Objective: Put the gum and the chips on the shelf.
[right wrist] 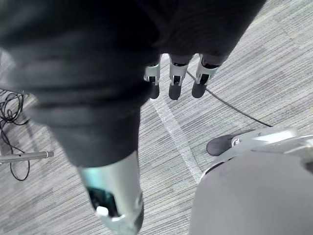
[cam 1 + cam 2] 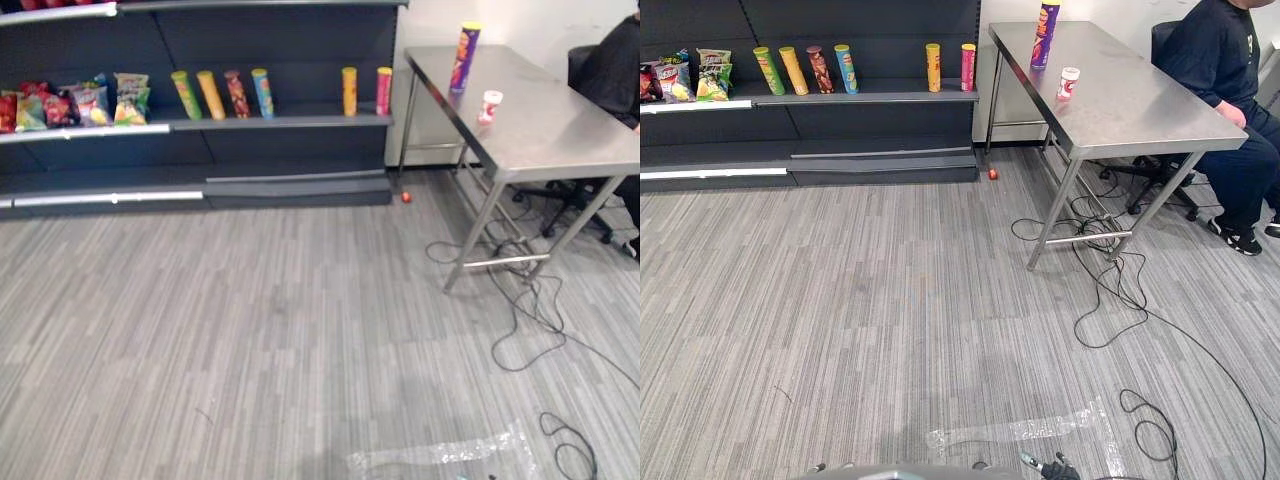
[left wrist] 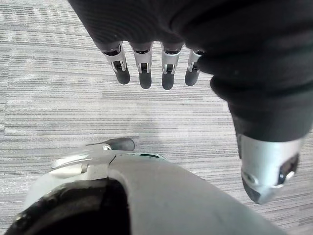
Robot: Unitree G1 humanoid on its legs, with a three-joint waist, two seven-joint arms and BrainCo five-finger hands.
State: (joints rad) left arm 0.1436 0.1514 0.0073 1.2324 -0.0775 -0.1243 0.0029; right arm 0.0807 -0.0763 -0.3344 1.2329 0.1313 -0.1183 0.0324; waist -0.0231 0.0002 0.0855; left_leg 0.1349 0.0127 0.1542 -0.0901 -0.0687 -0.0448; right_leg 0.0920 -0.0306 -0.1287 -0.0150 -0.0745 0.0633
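Well, the chips (image 2: 1045,35) and the gum (image 2: 1068,83) are both on the steel table (image 2: 1140,115) off to the robot's right. The chips are a tall purple tube with a yellow cap, standing upright near the end of the table that meets the white wall. The gum is a small white-and-red pot, also upright, a bit nearer along the tabletop and apart from the tube.

The dark shelf (image 2: 285,122) runs along the wall to the left of the table. Six tubes (image 2: 210,95) stand on its middle ledge: green, yellow, dark red and blue in a loose row, then a yellow-orange one and a pink one further toward the table end. Snack bags (image 2: 85,103) crowd the same ledge at its left end. A small red ball (image 2: 992,174) lies on the carpet (image 2: 250,320) by the shelf's bottom corner, and a strip of clear tape (image 2: 1020,430) is stuck to the floor close to the robot.

A person (image 2: 1220,60) in dark clothes sits at the far side of the table.

The left hand (image 3: 143,66) hangs over the carpet, fingers straight and slack, gripping nothing. The right hand (image 1: 175,83) hangs the same way, loose and empty, above the grey floor.
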